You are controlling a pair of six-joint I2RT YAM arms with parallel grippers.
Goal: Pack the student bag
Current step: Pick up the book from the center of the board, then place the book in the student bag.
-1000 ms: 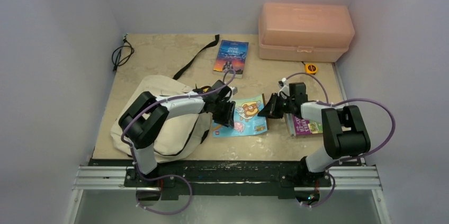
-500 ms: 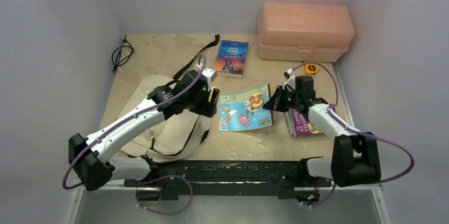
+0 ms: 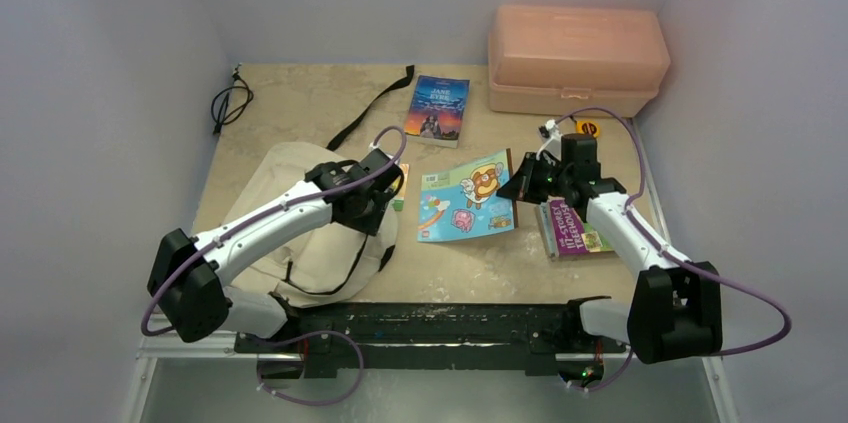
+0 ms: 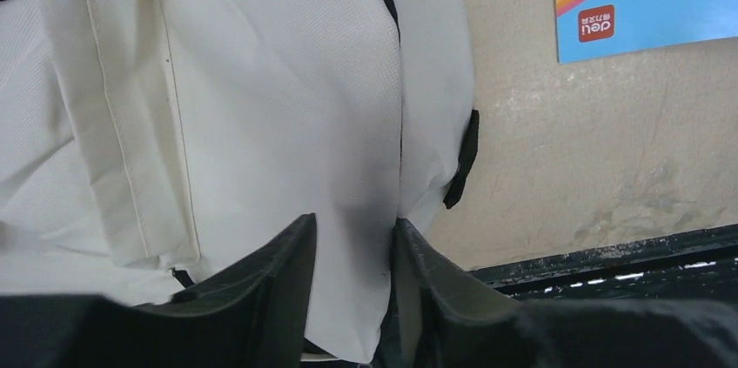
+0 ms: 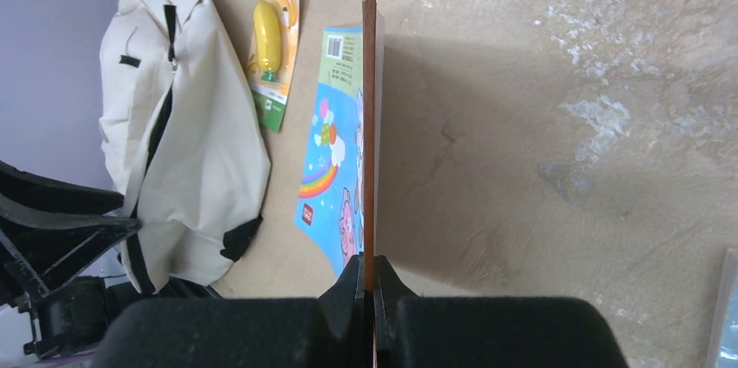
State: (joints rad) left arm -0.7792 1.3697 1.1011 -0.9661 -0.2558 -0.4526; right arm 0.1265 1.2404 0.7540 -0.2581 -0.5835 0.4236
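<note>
The student bag [image 3: 300,203], cream fabric with black zip lines, lies at the front left. My left gripper [image 3: 378,198] is over its right edge. In the left wrist view its fingers [image 4: 352,224] are closing on a fold of the bag's fabric [image 4: 261,81]. My right gripper [image 3: 518,183] is shut on the right edge of a blue picture book [image 3: 465,198]. In the right wrist view the book [image 5: 335,168] runs edge-on out from the closed gripper [image 5: 369,264], with the bag [image 5: 200,142] beyond it.
A banana card [image 5: 271,46] lies between bag and book. A Jane Eyre book [image 3: 437,108] and the bag's black strap [image 3: 375,108] lie further back. A purple book [image 3: 572,228] sits under my right arm. A pink box [image 3: 575,58], a yellow disc [image 3: 588,128] and a black cable [image 3: 230,103] are at the back.
My left gripper left the picture book's left edge, moved left and rose over the bag. My right gripper moved slightly back with the book in it, raising its right edge.
</note>
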